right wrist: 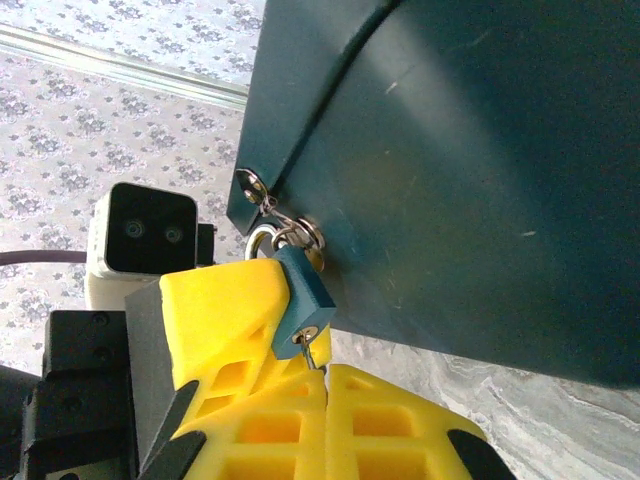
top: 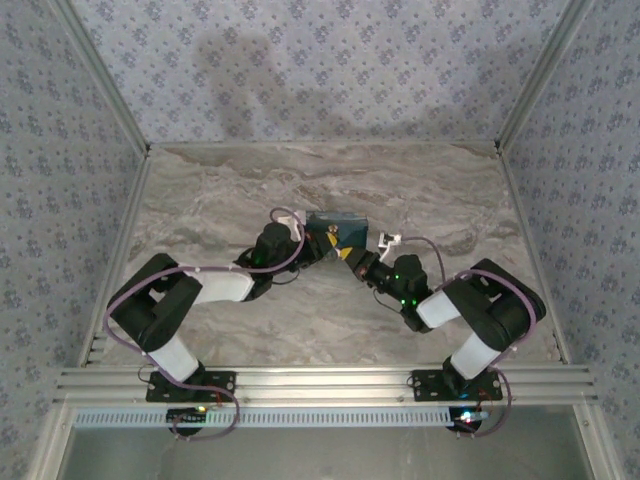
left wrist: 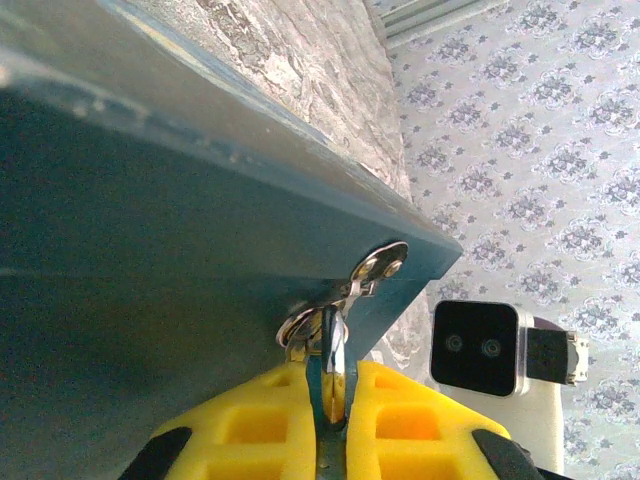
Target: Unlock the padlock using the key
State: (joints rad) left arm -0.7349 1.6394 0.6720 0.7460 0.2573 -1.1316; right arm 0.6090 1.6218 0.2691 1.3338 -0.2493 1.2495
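Left fingers grip padlock, right fingers key

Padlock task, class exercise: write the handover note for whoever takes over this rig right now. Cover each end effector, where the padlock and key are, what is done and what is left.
Grips: left end effector shut on the padlock body; right end effector shut on the key, which meets the padlock's bottom face, apparently in the keyhole.
Where: padlock hangs from the hasp on the teal box, mid-table.
Done: both grasps; key at the lock.
Left: turn the key and free the shackle, looped through the hasp; whether it has released cannot be told.
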